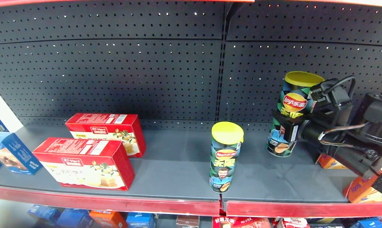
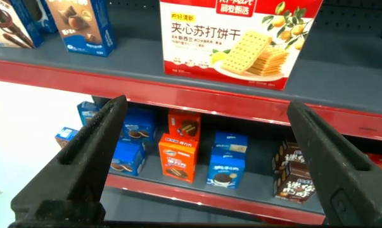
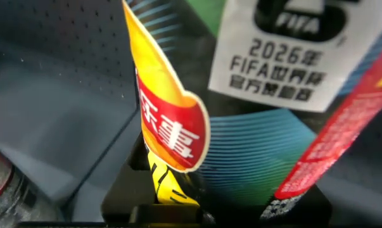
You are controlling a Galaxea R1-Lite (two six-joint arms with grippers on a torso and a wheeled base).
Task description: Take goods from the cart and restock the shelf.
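A chip can (image 1: pixel 293 107) with a yellow lid stands slightly tilted at the right rear of the grey shelf board (image 1: pixel 178 164). My right gripper (image 1: pixel 285 126) is shut on its middle, reaching in from the right. Whether its base touches the board I cannot tell. Up close the can (image 3: pixel 254 114) shows in the right wrist view between the black fingers (image 3: pixel 133 190). A second, matching can (image 1: pixel 225 158) stands upright near the shelf's front edge, at the centre. My left gripper (image 2: pixel 203 183) is open with nothing in it, below the shelf edge and facing the lower shelf.
Two red cracker boxes (image 1: pixel 83 163) (image 1: pixel 107 133) stand on the left half of the board, with blue boxes (image 1: pixel 13 152) at the far left. Orange packs (image 1: pixel 365 191) lie at the right end. Bare board lies between the cans. The lower shelf holds blue and orange boxes (image 2: pixel 178 149).
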